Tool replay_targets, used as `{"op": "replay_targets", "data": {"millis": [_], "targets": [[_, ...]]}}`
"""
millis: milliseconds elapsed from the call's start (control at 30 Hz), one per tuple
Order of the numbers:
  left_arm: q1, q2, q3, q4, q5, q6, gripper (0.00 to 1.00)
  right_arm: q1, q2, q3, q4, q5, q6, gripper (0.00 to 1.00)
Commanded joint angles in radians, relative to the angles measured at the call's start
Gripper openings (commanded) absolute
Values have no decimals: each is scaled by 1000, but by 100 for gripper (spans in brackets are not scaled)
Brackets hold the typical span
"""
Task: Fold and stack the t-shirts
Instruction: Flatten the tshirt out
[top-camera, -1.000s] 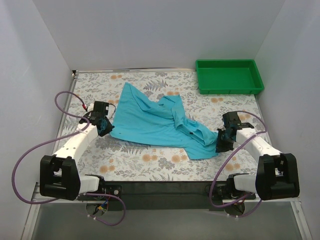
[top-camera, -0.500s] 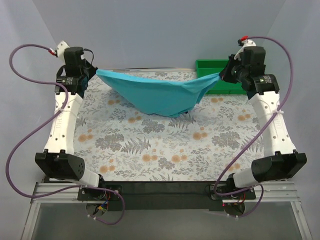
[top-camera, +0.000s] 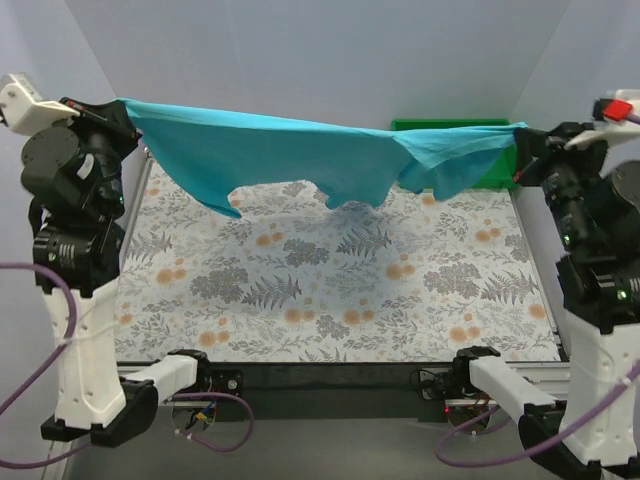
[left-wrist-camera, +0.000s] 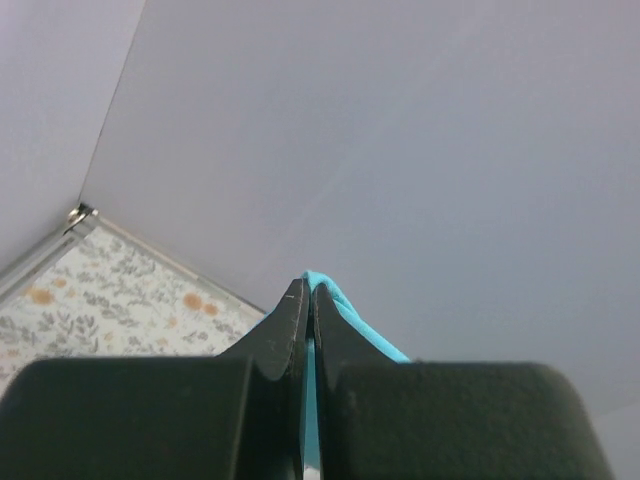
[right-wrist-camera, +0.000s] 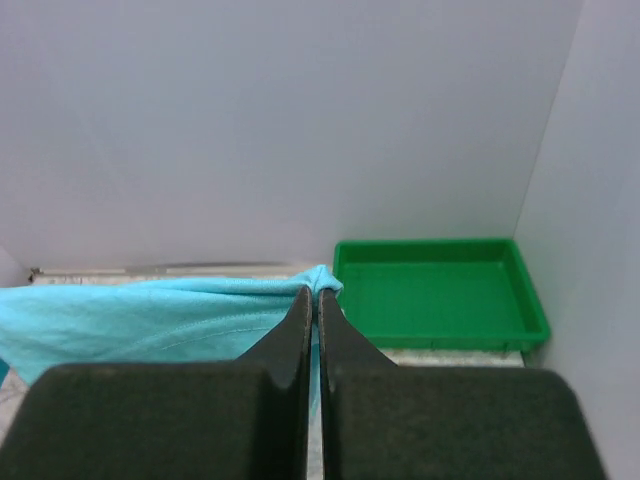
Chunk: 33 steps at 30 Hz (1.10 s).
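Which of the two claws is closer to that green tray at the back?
Right. The right gripper holds one end of the shirt up close by the green tray; the left gripper holds the other end at the table's opposite side.

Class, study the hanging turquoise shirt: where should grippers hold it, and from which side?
Grip the shirt at its two end corners, each from its outer side, as the left gripper and right gripper do: its top edge runs taut between them and the rest hangs free.

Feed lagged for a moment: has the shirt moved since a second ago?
Yes. The shirt rose off the table, up and back, now stretched between left gripper and right gripper, overlapping the green tray.
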Motion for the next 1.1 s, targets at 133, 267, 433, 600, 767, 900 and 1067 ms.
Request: {"op": "replay_targets", "data": {"millis": [133, 267, 433, 600, 767, 900, 1067], "targets": [[-140, -145, 83, 48, -179, 144, 0, -5, -134, 75, 104, 66, -138, 1], [-190, -191, 64, 68, -195, 199, 0, -5, -146, 115, 104, 29, -193, 1], [-223, -183, -22, 73, -233, 237, 0, -5, -96, 149, 86, -75, -238, 1], [-223, -119, -185, 96, -273, 263, 0, -3, 12, 99, 56, -178, -240, 1], [-176, -16, -419, 221, -282, 283, 0, -5, 168, -27, 82, -245, -232, 1], [-54, 152, -564, 289, -155, 201, 0, -5, 294, -197, 199, -262, -250, 1], [13, 373, -590, 356, -88, 150, 0, -5, 499, -294, 316, -270, -259, 1]]}}
